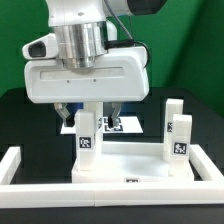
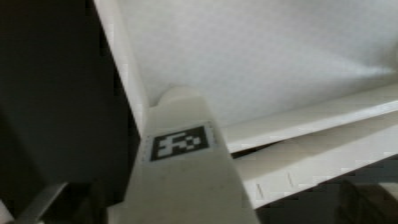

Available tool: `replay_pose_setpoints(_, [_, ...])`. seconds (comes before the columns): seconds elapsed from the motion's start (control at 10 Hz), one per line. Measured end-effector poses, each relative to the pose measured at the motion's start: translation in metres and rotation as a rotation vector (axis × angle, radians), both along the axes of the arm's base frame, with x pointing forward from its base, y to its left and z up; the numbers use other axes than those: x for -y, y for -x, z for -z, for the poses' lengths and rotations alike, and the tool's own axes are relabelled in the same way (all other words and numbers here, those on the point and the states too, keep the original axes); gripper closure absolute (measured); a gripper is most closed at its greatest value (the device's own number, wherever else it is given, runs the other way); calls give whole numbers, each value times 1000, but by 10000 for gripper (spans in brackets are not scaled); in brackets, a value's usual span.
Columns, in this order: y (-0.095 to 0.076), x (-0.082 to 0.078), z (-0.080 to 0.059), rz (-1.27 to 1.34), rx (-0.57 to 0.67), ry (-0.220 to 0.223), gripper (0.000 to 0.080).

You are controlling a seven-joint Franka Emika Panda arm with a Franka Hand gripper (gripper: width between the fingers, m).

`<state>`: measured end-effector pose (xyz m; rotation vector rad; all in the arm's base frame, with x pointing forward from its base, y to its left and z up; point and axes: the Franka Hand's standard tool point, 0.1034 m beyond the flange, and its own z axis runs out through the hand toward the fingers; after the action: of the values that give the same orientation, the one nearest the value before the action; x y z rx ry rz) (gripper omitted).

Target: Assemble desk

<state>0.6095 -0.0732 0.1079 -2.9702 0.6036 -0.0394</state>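
The tabletop (image 1: 130,165) lies flat on the black counter (image 1: 15,110) inside the border wall (image 1: 20,165), with four legs standing on it: two at the left by the tool (image 1: 88,112), two (image 1: 177,130) toward the exterior view's right. The tool's jaws stand fully apart, holding nothing, so a leg looks just seated; next seems closing the jaws on it. The wrist view shows that leg's tag (image 2: 180,142) close up, the other legs hidden

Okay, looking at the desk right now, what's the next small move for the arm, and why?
Probably close the fingers on the leg. The gripper stands open above a leg that rises upright from the tabletop, and the fingers do not appear to grip it. Two more legs already stand at the exterior view's right.
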Motion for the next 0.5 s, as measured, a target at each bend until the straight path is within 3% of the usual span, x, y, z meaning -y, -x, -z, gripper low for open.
replay_pose_setpoints(0.1, [0, 0, 0, 28, -3, -1, 245])
replay_pose_setpoints(0.2, [0, 0, 0, 26, -3, -1, 245])
replay_pose_setpoints(0.3, [0, 0, 0, 72, -7, -5, 445])
replay_pose_setpoints(0.4, [0, 0, 0, 152, -15, -9, 445])
replay_pose_setpoints(0.5, [0, 0, 0, 218, -22, -12, 509])
